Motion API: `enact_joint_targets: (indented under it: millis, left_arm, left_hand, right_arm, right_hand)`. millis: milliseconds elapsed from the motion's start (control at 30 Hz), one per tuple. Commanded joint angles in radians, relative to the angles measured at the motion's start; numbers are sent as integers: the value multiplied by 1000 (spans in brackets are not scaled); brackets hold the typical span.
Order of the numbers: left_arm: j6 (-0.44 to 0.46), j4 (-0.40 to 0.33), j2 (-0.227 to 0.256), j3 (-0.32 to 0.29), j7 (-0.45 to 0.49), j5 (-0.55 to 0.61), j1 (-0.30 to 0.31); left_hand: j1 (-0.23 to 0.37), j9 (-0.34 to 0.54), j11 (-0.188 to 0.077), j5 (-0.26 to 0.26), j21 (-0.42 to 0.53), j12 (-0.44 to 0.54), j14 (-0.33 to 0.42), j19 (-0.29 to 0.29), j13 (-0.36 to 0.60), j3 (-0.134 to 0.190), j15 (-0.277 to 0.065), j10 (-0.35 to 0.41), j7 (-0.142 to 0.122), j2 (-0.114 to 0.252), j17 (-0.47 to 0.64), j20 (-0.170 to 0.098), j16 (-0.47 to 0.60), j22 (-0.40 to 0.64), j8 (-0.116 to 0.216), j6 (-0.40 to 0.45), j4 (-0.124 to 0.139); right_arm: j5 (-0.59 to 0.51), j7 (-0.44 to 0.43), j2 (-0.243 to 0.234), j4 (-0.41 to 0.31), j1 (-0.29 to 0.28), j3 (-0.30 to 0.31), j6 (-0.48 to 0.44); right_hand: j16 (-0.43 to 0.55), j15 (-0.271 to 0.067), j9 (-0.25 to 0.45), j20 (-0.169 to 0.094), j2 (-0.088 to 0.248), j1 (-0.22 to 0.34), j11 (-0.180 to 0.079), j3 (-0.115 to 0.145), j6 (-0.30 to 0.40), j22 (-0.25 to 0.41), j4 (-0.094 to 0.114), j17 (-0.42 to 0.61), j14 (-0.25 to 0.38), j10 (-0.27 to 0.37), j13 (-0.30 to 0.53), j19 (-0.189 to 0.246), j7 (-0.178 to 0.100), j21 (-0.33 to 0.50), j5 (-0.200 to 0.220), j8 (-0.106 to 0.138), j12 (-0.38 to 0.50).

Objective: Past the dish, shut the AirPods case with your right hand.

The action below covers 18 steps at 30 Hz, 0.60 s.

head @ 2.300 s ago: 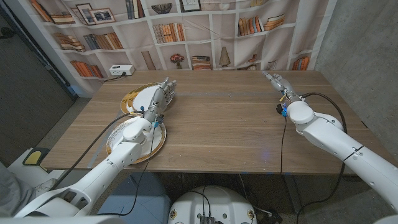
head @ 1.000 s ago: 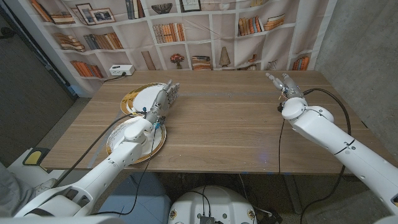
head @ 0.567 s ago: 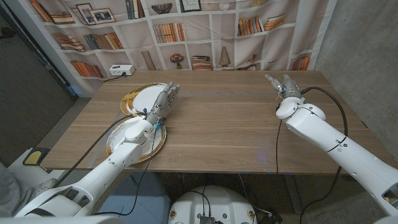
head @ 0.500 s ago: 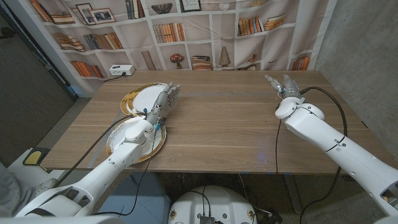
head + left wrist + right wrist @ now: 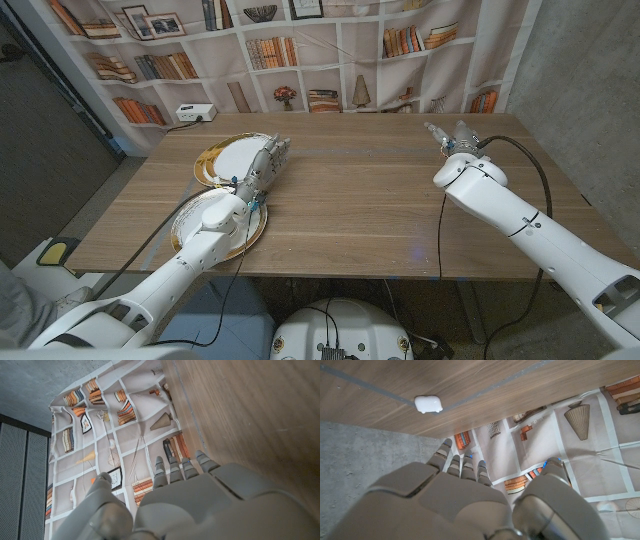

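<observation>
Near plate [image 5: 186,235]: gold-rimmed, at the table's near left; the left forearm crosses over it and hides most of its middle.
Left hand [image 5: 262,164]: reaches over the near rim of the far plate, fingers straight and close together, holding nothing. In the left wrist view the left hand [image 5: 200,495] shows from behind, its fingertips [image 5: 171,467] in a row against the backdrop; whether the hand touches the plate cannot be told.
Far plate [image 5: 228,155]: gold rim, white centre, just beyond the near plate; its right part is covered by the left hand.
Table [image 5: 370,200]: wooden, with long plank seams running across.
Right hand [image 5: 457,138]: at the far right of the table, fingers pointing away and slightly spread, nothing in them. From the head view the forearm hides the palm. In the right wrist view the right hand [image 5: 455,495] shows its back, fingers [image 5: 462,467] extended, thumb apart.
AirPods case [image 5: 428,404]: small, white, rounded, lying on the wood close to a table edge, beyond the right hand's fingertips and apart from them. It appears shut, though too small to be sure. In the head view it cannot be made out.
Backdrop [image 5: 330,50]: printed bookshelf cloth behind the table.
Power strip [image 5: 194,113]: white, on the table at its far left corner.
</observation>
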Motion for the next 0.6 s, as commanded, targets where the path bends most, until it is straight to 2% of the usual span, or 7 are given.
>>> enact_joint_targets:
  millis: [33, 67, 100, 167, 333, 467, 600]
  left_arm:
    - [8, 1, 8, 7, -6, 12, -10]
    - [10, -3, 10, 7, -5, 13, -9]
    - [11, -5, 11, 6, -4, 13, -8]
    - [11, -10, 13, 5, -1, 13, -7]
    - [13, -24, 20, 7, 2, 20, -3]
    - [14, -38, 26, 5, 7, 23, 1]
    - [22, -55, 35, 2, 17, 24, 8]
  left_hand:
    - [0, 3, -3, -2, -3, -1, -6, -3, 4, 1, 0, 4, 1, 13, 4, -4, -3, 6, 2, 12, -8]
    - [0, 3, -3, -2, -3, -1, -6, -3, 4, 1, 0, 4, 1, 13, 4, -4, -3, 6, 2, 12, -8]
    - [0, 3, -2, -2, -3, -1, -6, -3, 4, 1, 1, 4, 1, 13, 4, -4, -3, 6, 2, 12, -8]
    - [0, 3, -1, -2, -3, -1, -6, -3, 4, 1, 0, 4, 1, 13, 4, -3, -3, 6, 2, 13, -8]
    - [0, 3, -2, -2, -4, -2, -6, -3, 4, 2, 0, 3, 0, 13, 4, -4, -3, 6, 1, 12, -9]
    - [1, 3, -1, -2, -4, -2, -7, -3, 4, 2, -1, 4, -1, 13, 4, -4, -3, 6, 1, 12, -10]
    - [1, 3, -3, -3, -5, -2, -6, -3, 4, 2, -1, 4, -2, 13, 3, -4, -3, 6, 1, 12, -12]
  right_arm:
    - [-34, 7, 12, 26, 50, -51, -68]
    - [-41, 6, 9, 28, 55, -60, -72]
    - [-49, 3, 9, 31, 61, -68, -80]
    - [-43, 16, 5, 30, 62, -63, -74]
    - [-53, 26, -5, 42, 75, -76, -81]
    - [-49, 34, -9, 44, 70, -63, -76]
    - [-49, 44, -19, 23, 72, -62, -97]
  right_hand:
    - [6, 11, 2, 5, -11, 0, 3, -1, -4, 2, -4, 3, 1, 5, 5, 5, -7, 7, -1, -1, 7]
    - [8, 16, 2, 6, -12, 0, 3, -2, -6, 2, -4, 3, 6, 5, 5, 6, -11, 7, -1, -2, 6]
    - [10, 28, 2, 9, -14, 0, 2, -3, -7, 2, -4, 3, 14, 5, 5, 10, -29, 7, 0, -3, 5]
    - [14, 39, 2, 15, -15, -1, -2, -4, -4, 2, -4, 3, 28, 8, 5, 20, -36, 9, 1, -2, 4]
    - [16, 35, 3, 19, -17, -1, -7, -6, -3, 2, -4, 3, 36, 9, 5, 32, -37, 11, 1, -3, 3]
    - [17, 30, 3, 19, -19, -3, -9, -8, -7, 2, -3, 3, 41, 9, 5, 35, -34, 11, 2, -5, 2]
    - [15, 24, 3, 20, -20, -4, -9, -9, -14, 2, -3, 2, 40, 14, 5, 37, -31, 10, 2, -8, 3]
